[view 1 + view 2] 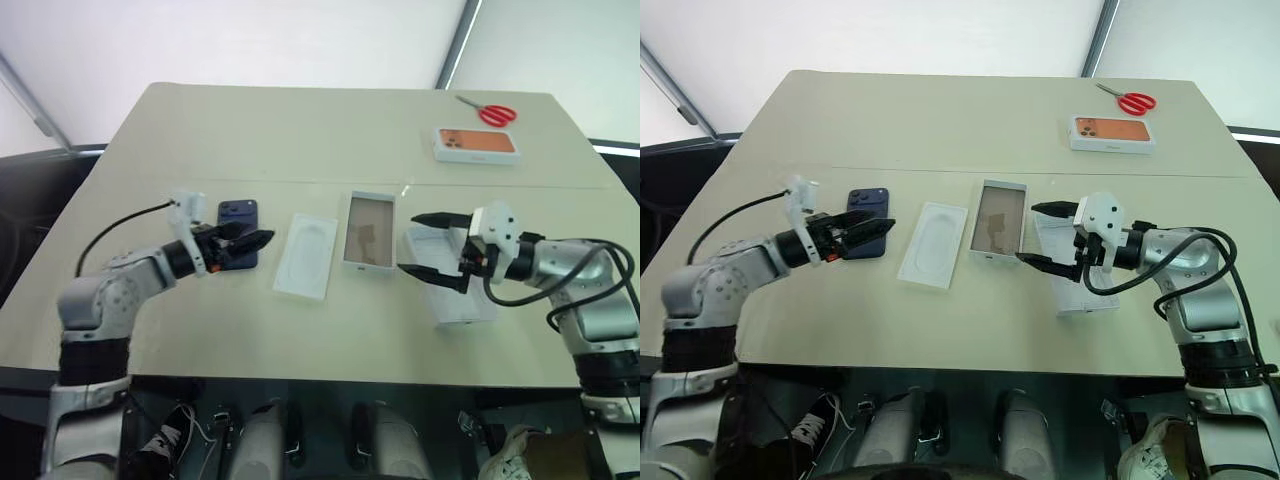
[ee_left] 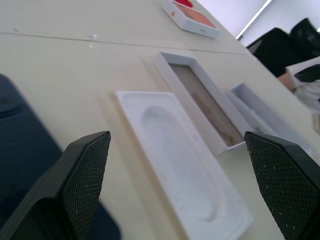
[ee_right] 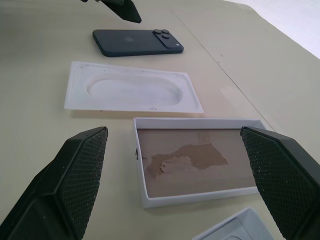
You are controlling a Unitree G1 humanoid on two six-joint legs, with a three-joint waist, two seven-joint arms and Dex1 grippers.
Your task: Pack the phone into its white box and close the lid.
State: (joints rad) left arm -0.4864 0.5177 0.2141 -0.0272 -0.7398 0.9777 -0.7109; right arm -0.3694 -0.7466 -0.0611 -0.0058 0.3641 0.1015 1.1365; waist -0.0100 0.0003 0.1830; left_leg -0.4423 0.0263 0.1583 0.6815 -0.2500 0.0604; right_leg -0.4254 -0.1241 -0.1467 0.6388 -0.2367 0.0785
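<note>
**Both grippers spread, nothing held**

We see the table. The lid lies at 3 o'clock of the box, under the spread right gripper. The phone lies at 9 o'clock, beside the spread left gripper.

Beige table, red-handled scissors at its far right corner, white box picturing an orange phone lay nearby, thin white insert lay mid-table.

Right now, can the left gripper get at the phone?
Probably yes. The left gripper is open, right beside the phone, which lies flat and uncovered on the table; nothing stands between them.
</note>
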